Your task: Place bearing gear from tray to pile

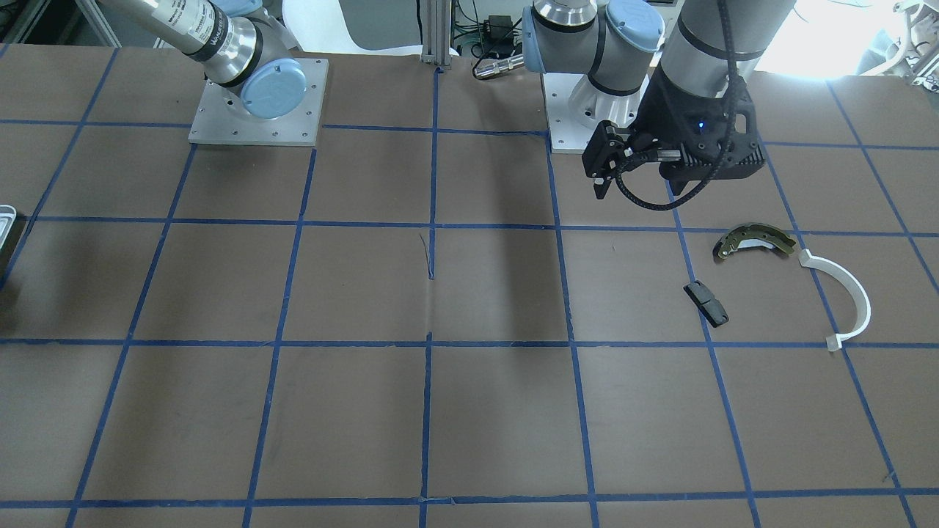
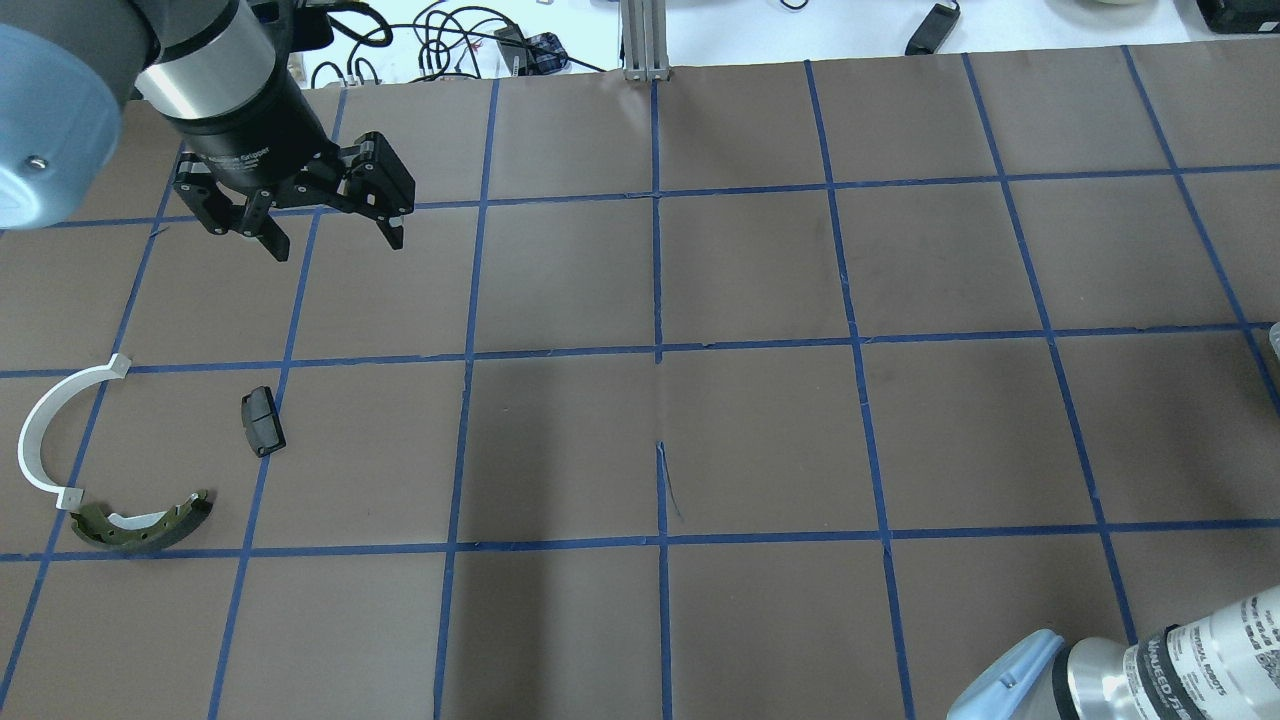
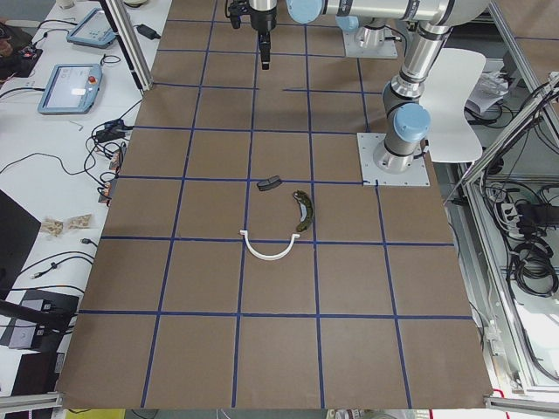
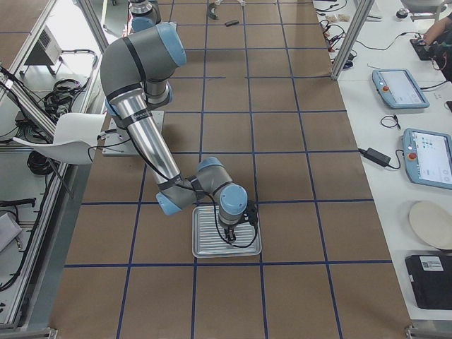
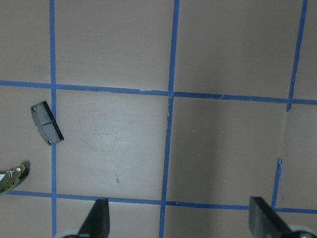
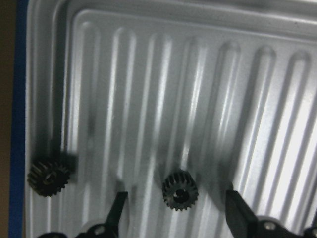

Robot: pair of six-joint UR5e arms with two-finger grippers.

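Right gripper (image 6: 177, 218) fingers stood apart astride the bearing gear (image 6: 180, 191) on the tray (image 6: 277, 99), poised to clamp; left gripper (image 2: 338, 245) fingers apart.

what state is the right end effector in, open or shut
Open: the right end effector has its fingers apart, either side of a small black gear lying on the tray.

Tray (image 6: 148, 74) silver, ribbed. A black toothed gear (image 6: 180, 190) sits between the black right gripper (image 6: 176, 196) fingers, a second gear (image 6: 48, 177), equally dark, outside them. Table (image 2: 760, 280) brown, blue tape grid. Shoe (image 2: 140, 525) olive, arc (image 2: 40, 430) white, block (image 2: 262, 421) black.
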